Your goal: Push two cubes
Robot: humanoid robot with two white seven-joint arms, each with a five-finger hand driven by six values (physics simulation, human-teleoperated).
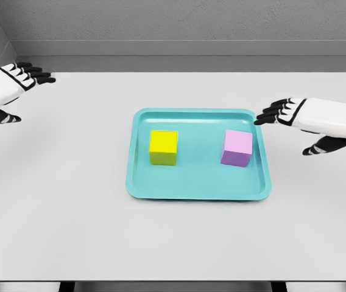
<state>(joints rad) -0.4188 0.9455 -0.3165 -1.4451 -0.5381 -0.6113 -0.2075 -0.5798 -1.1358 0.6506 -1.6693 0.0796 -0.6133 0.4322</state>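
The right hand hovers with fingers spread and empty, their tips near the teal plastic tray's far right corner, possibly just above its rim. Beyond those fingertips, inside the tray, sit the pink cube and, farther off, the yellow cube. The left hand holds its fingers loosely extended over the white table, well apart.
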